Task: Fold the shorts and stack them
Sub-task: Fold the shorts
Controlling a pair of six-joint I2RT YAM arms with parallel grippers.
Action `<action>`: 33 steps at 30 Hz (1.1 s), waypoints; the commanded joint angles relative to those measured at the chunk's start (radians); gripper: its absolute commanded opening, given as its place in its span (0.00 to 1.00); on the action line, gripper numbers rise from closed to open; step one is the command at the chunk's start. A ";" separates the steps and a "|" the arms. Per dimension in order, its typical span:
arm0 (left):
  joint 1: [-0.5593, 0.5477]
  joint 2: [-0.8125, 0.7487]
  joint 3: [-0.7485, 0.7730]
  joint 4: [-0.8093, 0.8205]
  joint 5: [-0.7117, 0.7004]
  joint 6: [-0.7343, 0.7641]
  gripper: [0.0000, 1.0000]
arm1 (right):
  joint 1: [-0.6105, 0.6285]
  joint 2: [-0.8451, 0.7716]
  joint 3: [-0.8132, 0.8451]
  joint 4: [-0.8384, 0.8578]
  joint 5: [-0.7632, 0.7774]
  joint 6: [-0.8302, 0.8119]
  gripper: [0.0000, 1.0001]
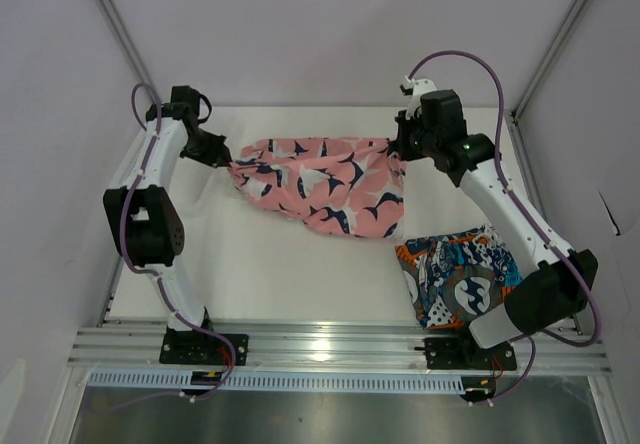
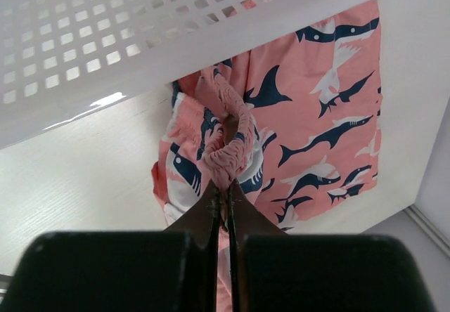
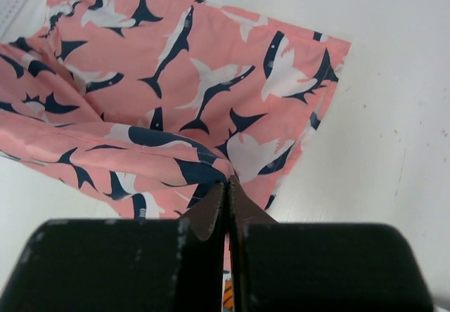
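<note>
The pink shorts [image 1: 320, 179], stretched across the far side of the table [image 1: 270, 264] between the left gripper [image 1: 228, 161] and the right gripper [image 1: 398, 149], both clamped on thin pinches of edge, could be pulled free by uneven tension or dragged onto the printed shorts [image 1: 455, 276].

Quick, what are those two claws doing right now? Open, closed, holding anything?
The left claw is closed, gripping the pink shorts by a bunched edge.
The right claw is closed, gripping the opposite edge of the same shorts.

Two pairs of shorts: one pink pair [image 1: 320, 179] at mid-frame, one busy printed pair [image 1: 455, 274] at lower right. Two robot arms, left arm [image 1: 150, 226] and right arm [image 1: 500, 189]. One white mesh basket [image 2: 105, 38]. One table [image 1: 270, 269]
</note>
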 commanded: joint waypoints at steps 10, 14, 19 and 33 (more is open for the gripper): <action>0.017 0.111 0.128 0.043 0.079 -0.196 0.00 | -0.178 0.232 0.103 0.152 -0.167 0.042 0.00; 0.015 0.113 0.135 0.090 0.083 -0.230 0.00 | -0.204 0.281 0.109 0.191 -0.201 0.054 0.00; 0.015 0.090 0.108 0.158 0.148 -0.265 0.00 | -0.218 0.315 0.129 0.247 -0.198 0.068 0.00; 0.006 0.130 0.116 0.302 0.154 -0.392 0.00 | -0.261 0.477 0.275 0.269 -0.209 0.094 0.00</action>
